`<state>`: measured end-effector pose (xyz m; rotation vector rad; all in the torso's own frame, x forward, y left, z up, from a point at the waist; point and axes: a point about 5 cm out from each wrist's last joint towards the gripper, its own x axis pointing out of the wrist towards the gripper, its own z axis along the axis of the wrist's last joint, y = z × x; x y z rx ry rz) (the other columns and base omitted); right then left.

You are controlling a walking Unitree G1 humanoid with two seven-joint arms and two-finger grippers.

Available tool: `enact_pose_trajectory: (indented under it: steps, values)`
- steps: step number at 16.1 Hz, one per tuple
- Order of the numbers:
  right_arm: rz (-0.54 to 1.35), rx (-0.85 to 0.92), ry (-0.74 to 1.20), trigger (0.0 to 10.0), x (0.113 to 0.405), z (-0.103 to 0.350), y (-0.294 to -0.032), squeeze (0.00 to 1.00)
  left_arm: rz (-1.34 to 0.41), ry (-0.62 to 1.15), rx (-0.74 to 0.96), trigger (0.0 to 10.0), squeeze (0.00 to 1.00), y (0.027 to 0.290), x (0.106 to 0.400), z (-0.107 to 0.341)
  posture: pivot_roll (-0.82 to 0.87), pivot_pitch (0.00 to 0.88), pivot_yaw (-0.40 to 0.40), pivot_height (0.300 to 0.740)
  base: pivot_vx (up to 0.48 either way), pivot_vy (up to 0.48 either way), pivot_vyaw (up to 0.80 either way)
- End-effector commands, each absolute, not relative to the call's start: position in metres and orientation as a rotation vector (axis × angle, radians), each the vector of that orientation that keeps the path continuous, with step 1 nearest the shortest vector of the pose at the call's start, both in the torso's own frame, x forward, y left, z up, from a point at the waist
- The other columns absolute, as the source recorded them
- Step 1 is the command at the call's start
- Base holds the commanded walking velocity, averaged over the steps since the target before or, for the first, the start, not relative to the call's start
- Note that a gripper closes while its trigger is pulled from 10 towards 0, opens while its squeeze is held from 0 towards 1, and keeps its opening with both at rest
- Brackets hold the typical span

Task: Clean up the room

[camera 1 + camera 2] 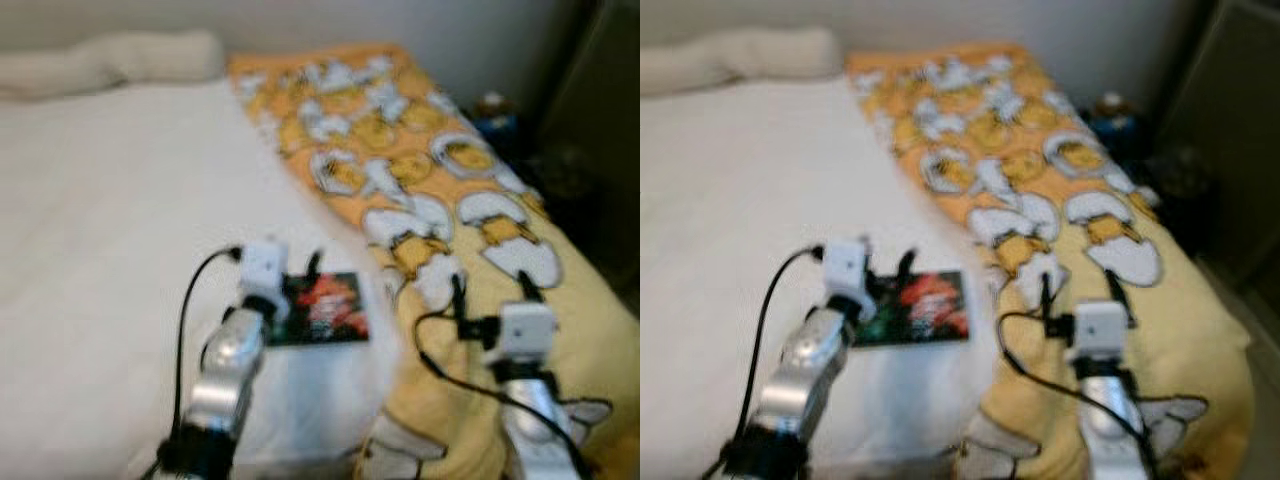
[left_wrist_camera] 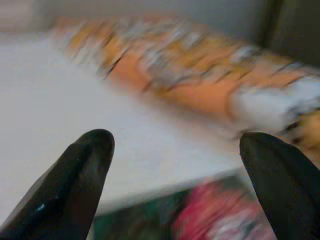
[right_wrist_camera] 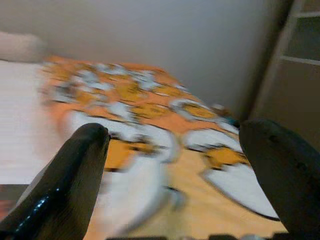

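At the far left, a white bed sheet (image 1: pixel 110 230) covers the mattress, with a pale long pillow (image 1: pixel 110 58) lying along the head end by the wall. The left gripper (image 2: pixel 175 200) hovers well above a flat dark packet with a red and green print (image 1: pixel 328 308), which lies on the sheet just beside the blanket's edge and appears to be the loose item to clear. The left wrist view shows the two black fingers (image 2: pixel 75 175) spread wide apart with nothing between them, the packet sitting beyond and below the tips. To take the packet well, the left gripper should probably descend until the fingers straddle one edge, since a thin flat item on soft bedding offers little to grip from above; pressing into the sheet risks pinching fabric with it. To the right, an orange and yellow blanket printed with white egg-shell figures (image 1: pixel 400 150) runs down the bed's right side. The right gripper (image 3: pixel 175 200) hangs over this blanket, fingers likewise wide apart and empty, and should stay clear of the left arm's path. All views are motion-blurred, so the approach is best steadied before closing.
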<state>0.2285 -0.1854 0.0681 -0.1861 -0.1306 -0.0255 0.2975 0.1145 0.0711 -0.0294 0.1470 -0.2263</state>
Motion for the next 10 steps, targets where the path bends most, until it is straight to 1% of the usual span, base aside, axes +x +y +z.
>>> enact_pose_trajectory:
  steps: [1, 2, 3, 4, 5, 6, 9, 10]
  values:
    - [-0.017, -0.179, -0.135, 10.0, 0.227, 0.068, -0.185, 0.15, -0.176, 0.263, -0.028, 10.0, 0.00, 0.125, 0.309, 0.061, -0.15, 0.000, 0.040, 0.736, 0.000, 0.000, 0.00]
    - [-0.014, -0.178, -0.134, 10.0, 0.227, 0.067, -0.184, 0.15, -0.134, 0.370, -0.069, 10.0, 0.00, 0.131, 0.318, 0.053, -0.15, 0.000, 0.043, 0.736, 0.000, 0.000, 0.00]
    - [-0.013, -0.178, -0.134, 10.0, 0.227, 0.067, -0.184, 0.15, -0.117, 0.414, -0.089, 10.0, 0.00, 0.133, 0.320, 0.049, -0.15, 0.000, 0.043, 0.736, 0.000, 0.000, 0.00]
    - [-0.014, -0.179, -0.135, 10.0, 0.226, 0.068, -0.184, 0.15, -0.062, 0.534, -0.156, 10.0, 0.00, 0.140, 0.319, 0.035, -0.17, 0.000, 0.050, 0.736, 0.000, 0.000, 0.00]
    - [-0.022, -0.179, -0.135, 10.0, 0.225, 0.068, -0.186, 0.15, -0.031, 0.599, -0.201, 10.0, 0.00, 0.143, 0.316, 0.026, -0.17, 0.000, 0.050, 0.736, 0.000, 0.000, 0.00]
    - [-0.025, -0.179, -0.136, 10.0, 0.225, 0.068, -0.186, 0.14, -0.030, 0.587, -0.265, 10.0, 0.00, 0.141, 0.319, 0.028, -0.18, 0.000, 0.053, 0.736, 0.000, 0.000, 0.00]
    - [-0.028, -0.180, -0.140, 10.0, 0.224, 0.069, -0.186, 0.15, -0.089, 0.551, -0.258, 10.0, 0.00, 0.128, 0.323, 0.033, -0.18, 0.000, 0.057, 0.736, 0.000, 0.000, 0.00]
    - [-0.030, -0.180, -0.139, 10.0, 0.223, 0.068, -0.187, 0.15, -0.097, 0.554, -0.285, 10.0, 0.00, 0.125, 0.322, 0.030, -0.18, 0.000, 0.057, 0.736, 0.000, 0.000, 0.00]
